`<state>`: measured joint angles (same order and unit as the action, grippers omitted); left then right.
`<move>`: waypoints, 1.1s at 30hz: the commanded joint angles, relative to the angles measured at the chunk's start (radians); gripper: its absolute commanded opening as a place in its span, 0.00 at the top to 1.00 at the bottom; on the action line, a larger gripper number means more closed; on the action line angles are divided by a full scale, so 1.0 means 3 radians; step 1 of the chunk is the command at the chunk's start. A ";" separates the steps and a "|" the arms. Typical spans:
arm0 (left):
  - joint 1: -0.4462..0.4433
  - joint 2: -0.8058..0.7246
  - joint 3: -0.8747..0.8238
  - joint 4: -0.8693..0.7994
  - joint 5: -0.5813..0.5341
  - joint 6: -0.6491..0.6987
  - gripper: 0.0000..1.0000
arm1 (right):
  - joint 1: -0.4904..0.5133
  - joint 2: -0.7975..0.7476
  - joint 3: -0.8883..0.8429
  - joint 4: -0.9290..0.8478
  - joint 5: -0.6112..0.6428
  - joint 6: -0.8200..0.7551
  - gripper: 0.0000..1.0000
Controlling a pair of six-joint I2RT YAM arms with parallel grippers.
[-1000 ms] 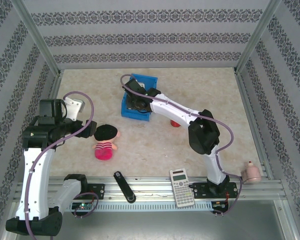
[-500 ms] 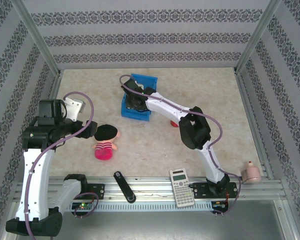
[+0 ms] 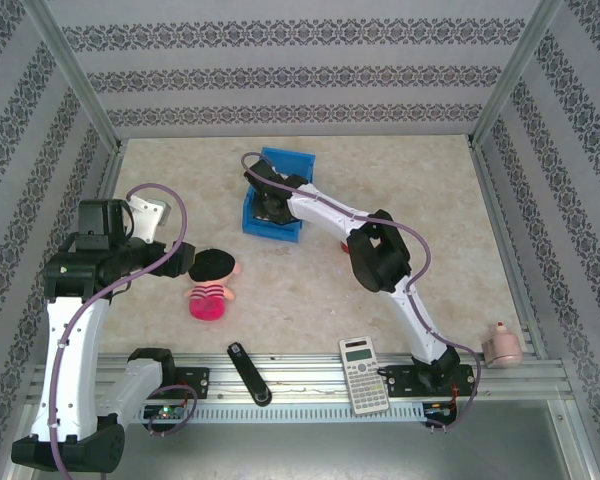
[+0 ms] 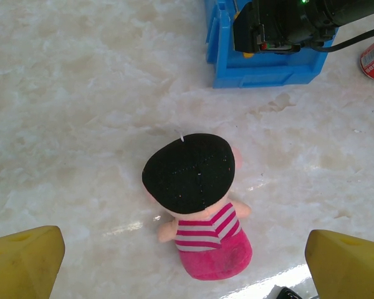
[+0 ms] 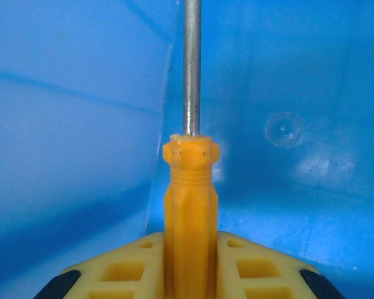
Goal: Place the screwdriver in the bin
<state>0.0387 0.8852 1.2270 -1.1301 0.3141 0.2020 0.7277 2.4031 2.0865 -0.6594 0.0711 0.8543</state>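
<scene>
The right elbow [image 3: 375,262] had swung left toward the bin [image 3: 282,160], upper centre. Inside it, the right gripper [image 5: 190,252] pinched the screwdriver [image 5: 190,187] by its handle, shaft pointing up-frame. The left gripper [image 4: 186,265] gaped wide, its fingers at the bottom corners.

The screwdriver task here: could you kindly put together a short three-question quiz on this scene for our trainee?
1. True or false: the right gripper is shut on the screwdriver, clamping its orange handle.
2. The screwdriver's shaft points into: A) the bin; B) the calculator; C) the black tool.
3. Which toy lies below the open left gripper?
Key: 1 true; 2 A; 3 the plush doll.
</scene>
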 commanded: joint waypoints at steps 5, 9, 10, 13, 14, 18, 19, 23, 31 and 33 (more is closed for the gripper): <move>-0.0027 -0.0011 0.0054 -0.0116 0.0032 -0.0038 0.01 | -0.0027 0.0266 0.0369 -0.0304 -0.0013 -0.0043 0.77; -0.0027 -0.0020 0.0093 -0.0152 0.0057 -0.0052 0.01 | -0.0037 0.0317 0.0373 -0.0338 -0.0027 -0.0036 0.75; -0.0027 -0.0021 0.0097 -0.0147 0.0063 -0.0052 0.01 | -0.0037 0.0324 0.0373 -0.0343 -0.0024 -0.0038 0.74; -0.0029 0.0000 0.0120 -0.0151 0.0062 -0.0065 0.01 | -0.0037 0.0329 0.0380 -0.0350 -0.0040 -0.0059 0.73; -0.0027 0.0013 0.0130 -0.0150 0.0050 -0.0078 0.01 | -0.0037 0.0329 0.0392 -0.0361 -0.0039 -0.0066 0.72; -0.0027 0.0028 0.0132 -0.0136 0.0050 -0.0096 0.01 | -0.0020 0.0290 0.0457 -0.0462 0.0065 -0.0159 0.64; -0.0027 0.0025 0.0129 -0.0133 0.0049 -0.0098 0.01 | -0.0020 0.0268 0.0464 -0.0475 0.0080 -0.0185 0.63; -0.0027 0.0045 0.0155 -0.0118 0.0058 -0.0117 0.01 | 0.0013 0.0081 0.0465 -0.0464 0.0212 -0.0345 0.59; -0.0027 0.0082 0.0182 -0.0104 -0.0053 -0.0073 0.01 | 0.0090 -0.0377 0.0475 -0.0420 0.0396 -0.0632 0.54; -0.0027 0.0090 0.0182 -0.0094 -0.0074 -0.0076 0.01 | 0.0115 -0.0490 0.0464 -0.0416 0.0450 -0.0703 0.53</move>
<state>0.0387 0.9100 1.2552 -1.1450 0.3088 0.1791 0.7456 2.3455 2.1986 -0.7769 0.1513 0.6983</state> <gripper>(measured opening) 0.994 0.465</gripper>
